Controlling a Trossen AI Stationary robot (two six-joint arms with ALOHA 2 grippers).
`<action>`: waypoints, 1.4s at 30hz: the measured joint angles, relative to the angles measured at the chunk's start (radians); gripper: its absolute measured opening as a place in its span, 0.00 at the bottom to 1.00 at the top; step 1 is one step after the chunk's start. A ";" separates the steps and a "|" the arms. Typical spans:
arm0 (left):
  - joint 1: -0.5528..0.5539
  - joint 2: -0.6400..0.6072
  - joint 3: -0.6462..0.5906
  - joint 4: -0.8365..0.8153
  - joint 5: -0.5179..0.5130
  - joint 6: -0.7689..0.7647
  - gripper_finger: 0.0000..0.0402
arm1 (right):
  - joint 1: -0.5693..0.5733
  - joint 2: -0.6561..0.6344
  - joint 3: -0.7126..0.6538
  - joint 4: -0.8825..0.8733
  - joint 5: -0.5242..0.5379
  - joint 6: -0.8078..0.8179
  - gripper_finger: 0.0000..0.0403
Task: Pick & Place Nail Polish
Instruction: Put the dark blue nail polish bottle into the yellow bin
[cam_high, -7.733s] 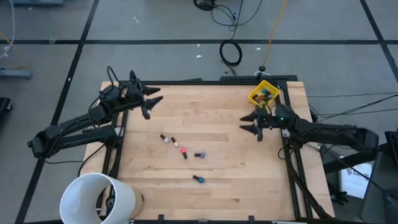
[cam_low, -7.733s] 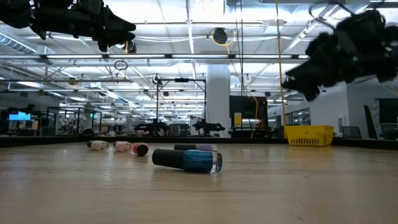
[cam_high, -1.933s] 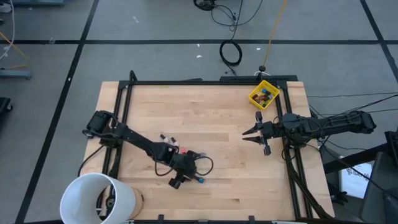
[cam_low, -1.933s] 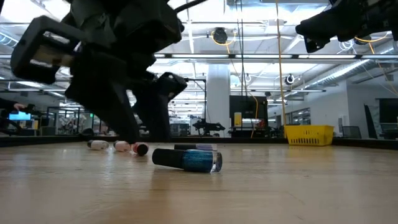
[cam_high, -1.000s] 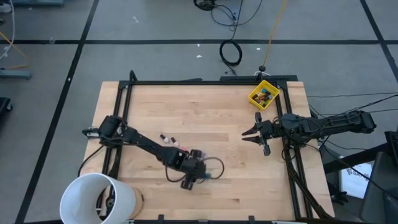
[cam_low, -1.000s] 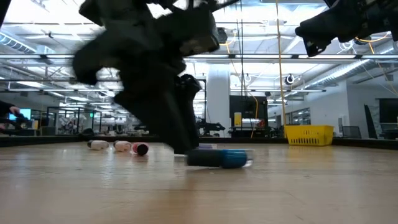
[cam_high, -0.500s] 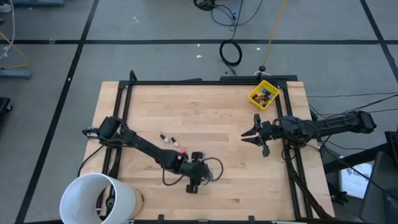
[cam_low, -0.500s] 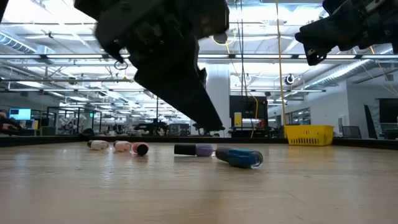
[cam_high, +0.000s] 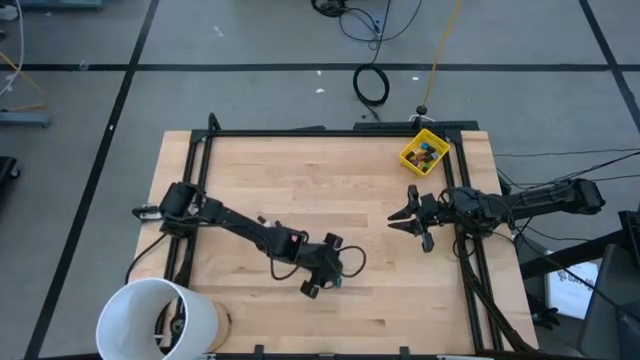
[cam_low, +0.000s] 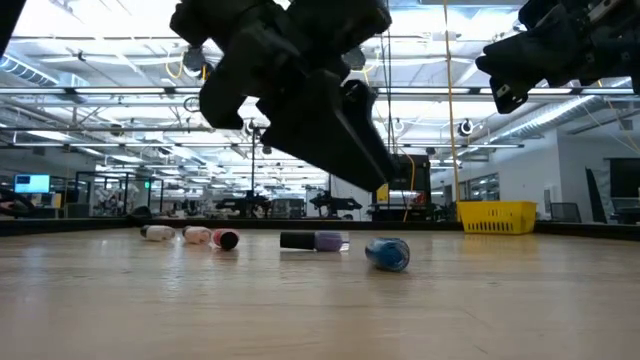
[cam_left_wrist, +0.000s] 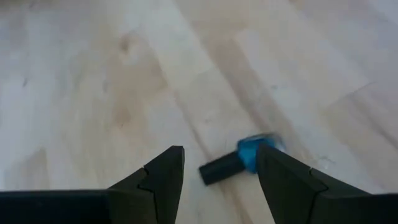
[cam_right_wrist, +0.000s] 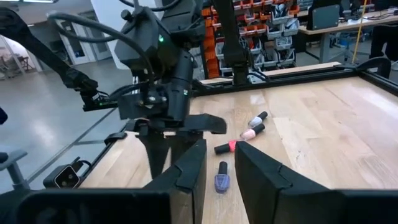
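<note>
A blue nail polish bottle (cam_left_wrist: 250, 154) with a dark cap (cam_left_wrist: 217, 170) lies on its side on the wooden table (cam_high: 350, 190); the low view shows it end-on (cam_low: 388, 253). My left gripper (cam_left_wrist: 221, 149) hovers open just above it, fingertips to either side and short of it, touching nothing. A purple bottle (cam_low: 315, 241) lies close behind, and three more bottles (cam_low: 197, 236) lie in a row toward the left. My right gripper (cam_high: 395, 220) waits raised near the right edge, a narrow gap between its fingers (cam_right_wrist: 199, 162), holding nothing.
A yellow bin (cam_high: 424, 152) with several small bottles stands at the far right corner. A large white bucket (cam_high: 155, 320) sits off the near left corner. A black frame (cam_high: 330, 131) rims the table. Bare wood lies between the two grippers.
My left gripper has moved toward the table's right edge, come well down, then risen a little and rolled about its axis, coming off the blue bottle. The bottle has slid right along the table and turned about, from side-on to end-on in the low view. The other bottles have stayed put.
</note>
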 joint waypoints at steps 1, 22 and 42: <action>0.005 0.000 0.000 0.009 0.019 0.022 0.49 | 0.000 0.000 0.000 0.000 0.000 0.000 0.18; 0.053 0.104 0.004 0.138 -0.001 -0.249 0.49 | 0.000 0.004 -0.001 0.000 -0.001 0.000 0.18; 0.035 0.101 0.007 -0.024 -0.076 -0.367 0.49 | 0.001 0.006 -0.001 -0.017 -0.005 0.000 0.18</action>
